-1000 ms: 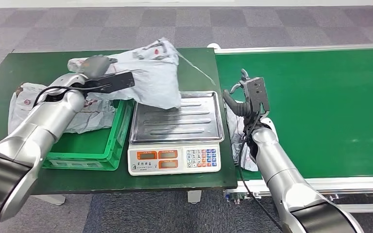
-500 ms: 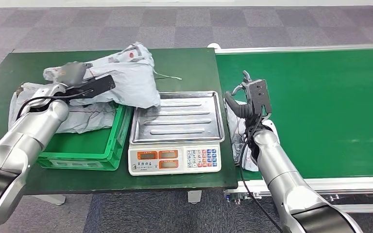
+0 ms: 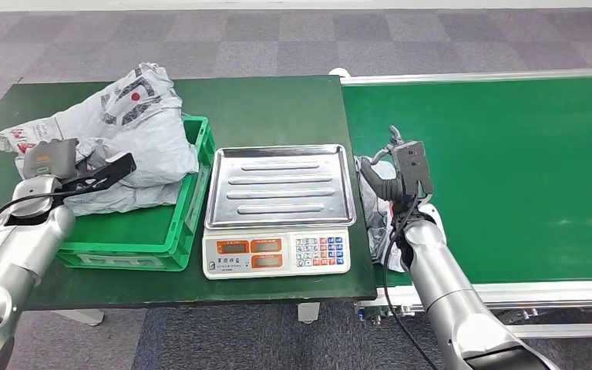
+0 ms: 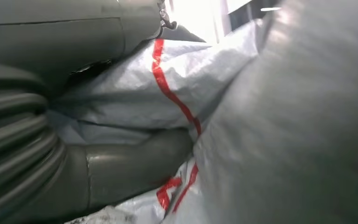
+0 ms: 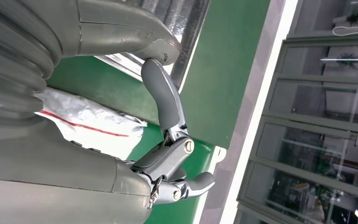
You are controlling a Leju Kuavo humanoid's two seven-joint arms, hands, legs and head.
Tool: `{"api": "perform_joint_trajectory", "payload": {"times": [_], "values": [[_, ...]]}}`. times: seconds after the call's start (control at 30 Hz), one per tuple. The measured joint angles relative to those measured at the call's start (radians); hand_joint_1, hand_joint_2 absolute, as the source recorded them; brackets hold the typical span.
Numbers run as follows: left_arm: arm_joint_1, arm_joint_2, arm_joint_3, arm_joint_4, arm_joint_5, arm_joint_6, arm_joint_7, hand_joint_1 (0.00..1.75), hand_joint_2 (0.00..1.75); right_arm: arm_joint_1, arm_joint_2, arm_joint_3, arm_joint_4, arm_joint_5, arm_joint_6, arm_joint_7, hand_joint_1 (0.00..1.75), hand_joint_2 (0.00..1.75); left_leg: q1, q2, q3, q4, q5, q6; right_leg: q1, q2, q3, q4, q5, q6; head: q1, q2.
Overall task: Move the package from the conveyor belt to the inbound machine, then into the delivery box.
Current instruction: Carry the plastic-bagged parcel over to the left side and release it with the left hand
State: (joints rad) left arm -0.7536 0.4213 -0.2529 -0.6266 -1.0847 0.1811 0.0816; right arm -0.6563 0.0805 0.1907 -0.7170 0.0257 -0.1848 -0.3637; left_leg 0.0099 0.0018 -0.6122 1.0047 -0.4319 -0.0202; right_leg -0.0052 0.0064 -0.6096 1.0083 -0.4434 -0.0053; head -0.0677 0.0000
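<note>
Since a second ago the grey package [image 3: 135, 123] has travelled from the far-left corner of the scale's tray further left over the green crate [image 3: 193, 202], carried by the left hand [image 3: 73, 171], which has swung well to the left with it. Now the package droops over the crate's far-left part, its crumpled bulk rising above the crate rim and its lower folds lying on another grey bag [image 3: 116, 196] inside the crate. The left hand holds the package from the near side: its dark fingers [image 3: 112, 168] press against the plastic just under the bulge, and the left wrist view shows the thick grey thumb [image 4: 135, 161] pushed into the red-striped film, wrapping closed around a fold of it.

The scale [image 3: 277, 239] stands just right of the crate with its steel tray [image 3: 281, 185] bare. The right hand [image 3: 391, 166] hangs at the seam between the dark green table [image 3: 277, 108] and the conveyor belt [image 3: 509, 169], beside the tray's right edge; its thumb and forefinger meet at the tips and curl around nothing. A further grey bag [image 3: 374, 220] lies crumpled just below that hand, at the belt's near-left edge, not touched by the fingers as far as the right wrist view shows.
</note>
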Motion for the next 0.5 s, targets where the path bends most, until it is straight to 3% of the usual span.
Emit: {"api": "perform_joint_trajectory", "payload": {"times": [0.27, 0.4, 0.5], "values": [[0.059, -0.039, 0.123, -0.096, 0.178, -0.116, -0.214, 0.00, 1.75, 0.011, 0.000, -0.013, -0.017, 0.008, -0.004, 0.003, 0.00, 1.75, 0.000, -0.001, 0.000, 0.000, 0.000, 0.000, 0.000, -0.001, 0.000, 0.000, 0.000, 0.000, 0.000, 0.000], [0.084, -0.106, 0.157, -0.191, 0.453, -0.274, -0.340, 0.00, 1.75, 0.011, 0.000, -0.014, -0.017, 0.008, -0.001, 0.003, 0.00, 1.75, -0.001, -0.003, 0.000, 0.001, 0.000, 0.000, 0.000, -0.003, 0.001, 0.000, 0.000, 0.000, 0.000, 0.000], [0.107, -0.163, 0.174, -0.275, 0.692, -0.353, -0.377, 0.00, 1.75, 0.006, 0.001, -0.010, -0.016, 0.015, 0.011, 0.007, 0.00, 1.75, -0.001, -0.003, 0.000, 0.001, 0.000, 0.000, -0.001, -0.003, 0.001, 0.000, 0.001, 0.001, 0.000, 0.000]]}}
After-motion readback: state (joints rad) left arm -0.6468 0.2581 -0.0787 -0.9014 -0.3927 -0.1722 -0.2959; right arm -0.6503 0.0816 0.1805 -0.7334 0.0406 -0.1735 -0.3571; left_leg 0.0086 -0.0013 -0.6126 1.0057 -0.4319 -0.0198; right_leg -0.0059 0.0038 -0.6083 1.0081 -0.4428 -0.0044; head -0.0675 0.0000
